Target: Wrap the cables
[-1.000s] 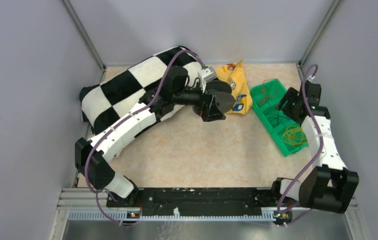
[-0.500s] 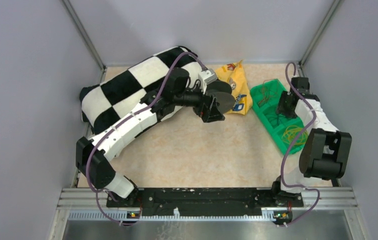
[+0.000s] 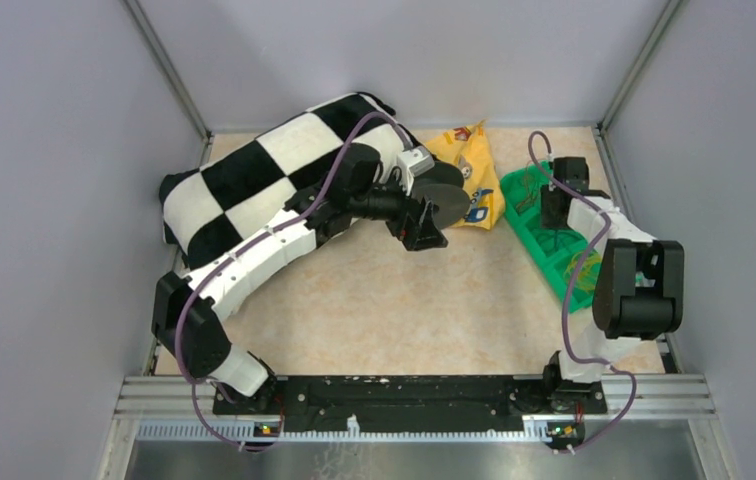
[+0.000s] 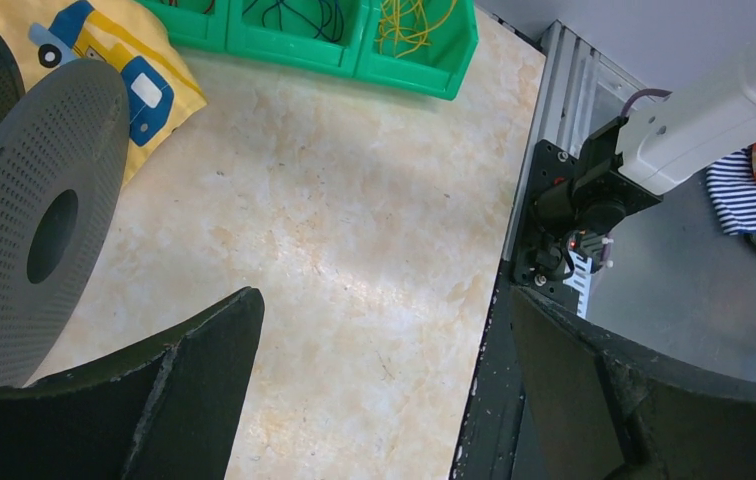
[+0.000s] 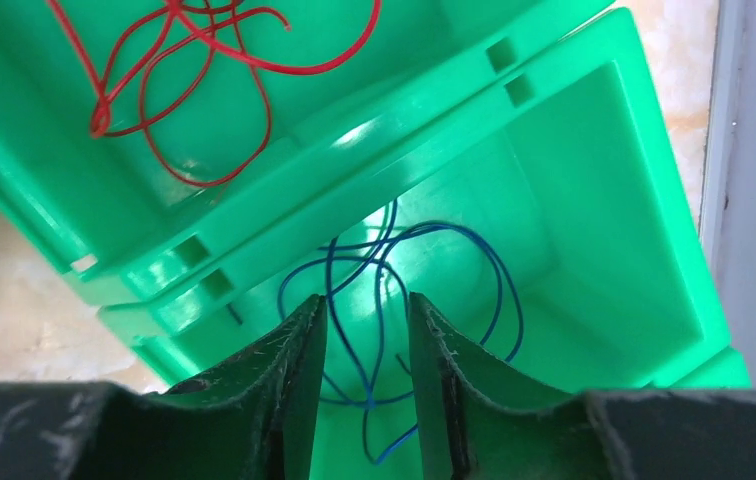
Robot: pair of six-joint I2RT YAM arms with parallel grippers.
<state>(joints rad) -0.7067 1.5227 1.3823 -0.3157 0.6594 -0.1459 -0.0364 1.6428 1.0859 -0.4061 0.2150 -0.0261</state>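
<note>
Over the beige tabletop [image 3: 404, 300] our left gripper [image 4: 384, 300] gapes beside a grey perforated spool [image 4: 14, 220]. Our right gripper [image 5: 366, 305], fingers narrowly apart, straddles thin blue cables [image 5: 378, 320] in a green plastic bin [image 5: 594, 200].

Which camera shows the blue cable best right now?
Right wrist: the blue cable loops large and sharp in the green bin, a strand between the tips of the right tool. Left wrist shows it tiny at the top edge; top external cannot resolve it.
</note>
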